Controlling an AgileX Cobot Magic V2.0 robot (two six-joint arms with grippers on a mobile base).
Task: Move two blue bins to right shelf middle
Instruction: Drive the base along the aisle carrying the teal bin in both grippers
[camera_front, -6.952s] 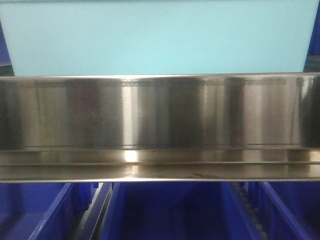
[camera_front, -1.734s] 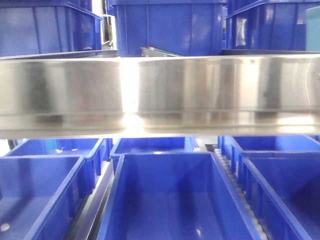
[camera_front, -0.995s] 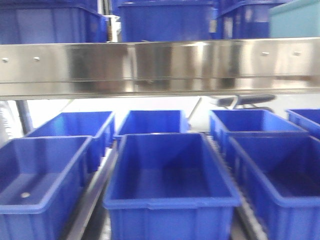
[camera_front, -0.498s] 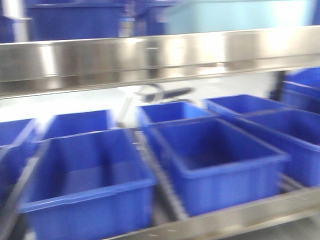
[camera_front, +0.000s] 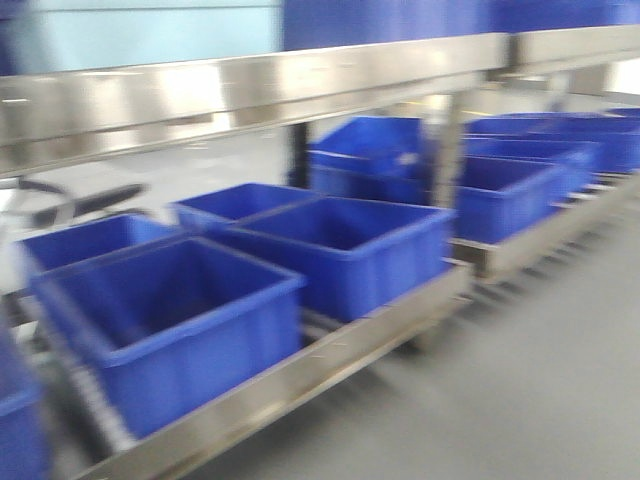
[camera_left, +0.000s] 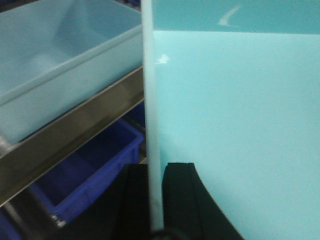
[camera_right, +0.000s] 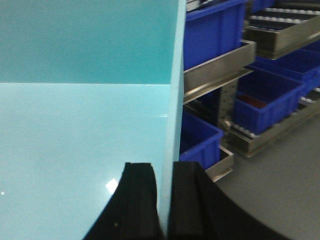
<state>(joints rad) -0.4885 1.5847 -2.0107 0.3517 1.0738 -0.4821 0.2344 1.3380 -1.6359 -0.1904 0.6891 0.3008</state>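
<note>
**One pale bin pinched by two hands, racks of dark bins around**

Front view: the whole picture is smeared. One steel rail (camera_front: 250, 85) crosses the top. Four open dark blue bins (camera_front: 340, 260) sit in two rows on the near bottom shelf (camera_front: 330, 360), and a fifth is cut off at the lower left corner. Further right, more bins blur together past counting. A pale blue bin (camera_front: 150, 35) fills the top left, cut off by the frame. Grey floor (camera_front: 520, 400) lies at the right. Neither hand shows here.

Left wrist view: the left hand (camera_left: 156, 215) is narrow, its two black fingers (camera_left: 185, 200) closed on the upright wall of the pale bin (camera_left: 235, 125). The bin's inside spreads to the right. This view shows a second pale bin (camera_left: 55, 55) on a steel shelf (camera_left: 65, 135), with one dark bin and parts of others beneath it.

Right wrist view: the right hand (camera_right: 164, 215) is also narrow, clamped on a pale wall with the bin's inside to the left. At least three dark bins stand on racks beyond, beside the floor. Whether a second bin is nested inside the held one cannot be told.
</note>
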